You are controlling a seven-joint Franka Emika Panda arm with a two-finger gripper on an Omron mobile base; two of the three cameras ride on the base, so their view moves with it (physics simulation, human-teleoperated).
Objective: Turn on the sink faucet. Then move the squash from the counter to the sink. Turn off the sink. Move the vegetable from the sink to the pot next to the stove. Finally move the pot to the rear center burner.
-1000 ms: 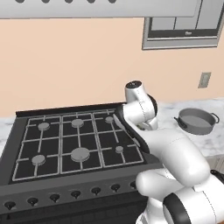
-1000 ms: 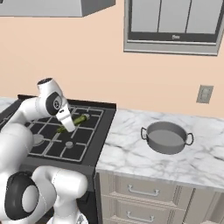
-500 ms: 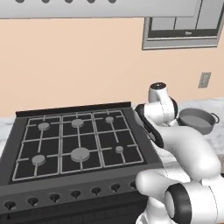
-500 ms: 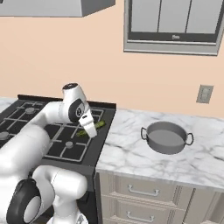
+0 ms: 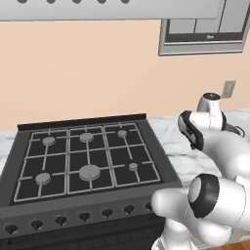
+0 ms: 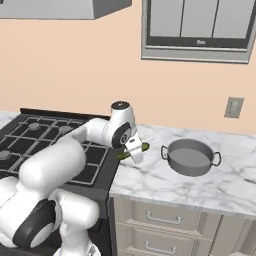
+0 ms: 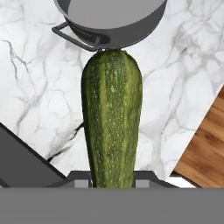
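The squash (image 7: 112,118), a slim dark green vegetable with paler speckled stripes, sits clamped in the claw (image 6: 134,154), which is nearly closed around its middle. In the hand view its near end is cut off behind the fingertips, and its far tip overlaps the near wall of the round grey metal pot (image 7: 114,19). The pot's upper part runs off the top of that view, so just one dark loop handle and part of its rim can be made out. In the right base view the squash pokes out on both sides of the white claw, held above the white grey-veined marble tabletop (image 6: 165,182), just beyond the right edge of the black gas stove (image 6: 47,145) with grid grates. The two-handled pot stands further right on the tabletop, apart from the claw. From the left base view the arm's bulk hides the claw and most of the pot. On the peach wall behind is a pale outlet plate (image 6: 233,107).
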